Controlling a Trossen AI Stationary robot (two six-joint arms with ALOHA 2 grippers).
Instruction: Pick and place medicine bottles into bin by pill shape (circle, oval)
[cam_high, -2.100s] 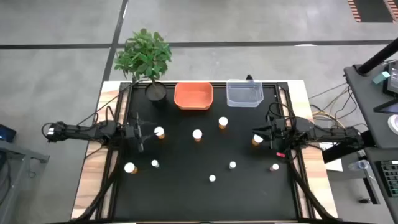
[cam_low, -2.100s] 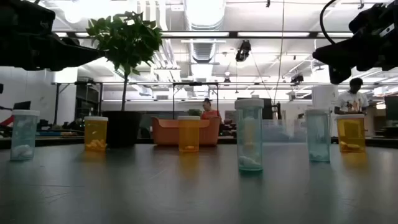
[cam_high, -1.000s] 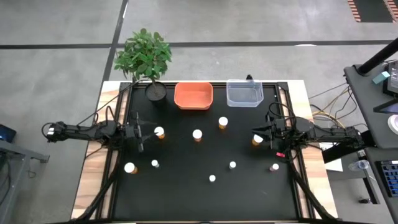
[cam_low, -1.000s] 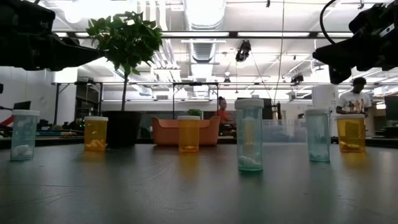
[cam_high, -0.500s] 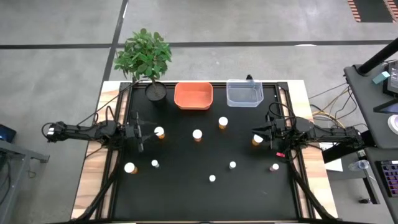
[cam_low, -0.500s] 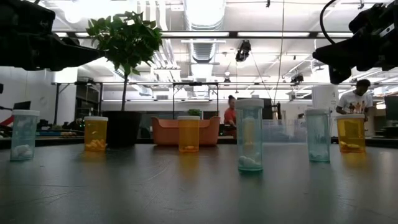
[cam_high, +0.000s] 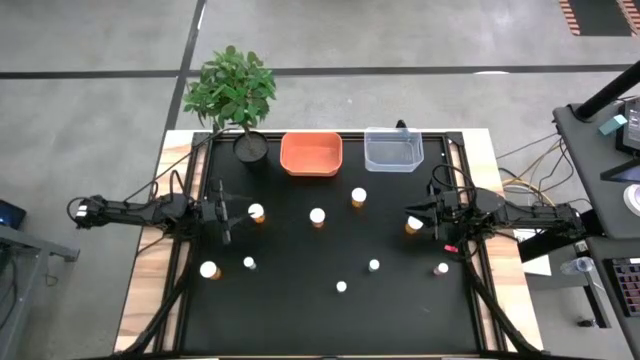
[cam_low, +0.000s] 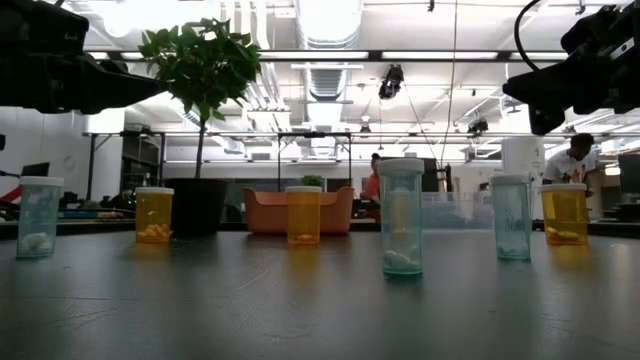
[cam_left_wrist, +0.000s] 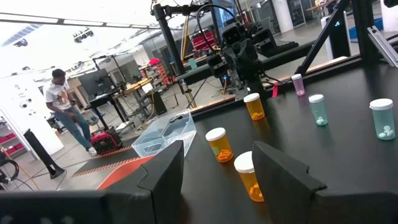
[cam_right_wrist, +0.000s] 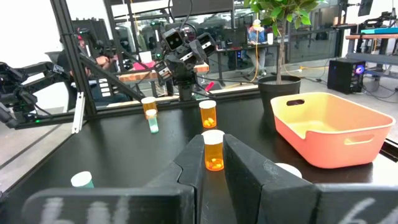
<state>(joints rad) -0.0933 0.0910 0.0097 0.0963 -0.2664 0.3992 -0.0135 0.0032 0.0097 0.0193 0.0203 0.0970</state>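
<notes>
Several medicine bottles stand upright on their bases on the black table: amber ones with white caps (cam_high: 256, 212) (cam_high: 317, 216) (cam_high: 358, 197) (cam_high: 414, 225) (cam_high: 209, 269), and smaller ones with white caps (cam_high: 249, 264) (cam_high: 373, 265) (cam_high: 341, 287) or a pink cap (cam_high: 440, 268). My left gripper (cam_high: 225, 213) hovers at the table's left, wide open and empty (cam_left_wrist: 219, 163), just left of an amber bottle. My right gripper (cam_high: 431, 222) hovers at the table's right, its fingers a narrow gap apart and empty (cam_right_wrist: 214, 158), right beside an amber bottle whose cap (cam_right_wrist: 286, 169) shows past one finger.
An orange bin (cam_high: 311, 154) and a clear bin (cam_high: 393, 150) stand side by side at the far edge. A potted green plant (cam_high: 232, 90) stands at the far left corner. People move in the room beyond the table (cam_left_wrist: 62, 106).
Both arms and all the bottles have kept still. Only a person in the room behind the table has walked across the background.
</notes>
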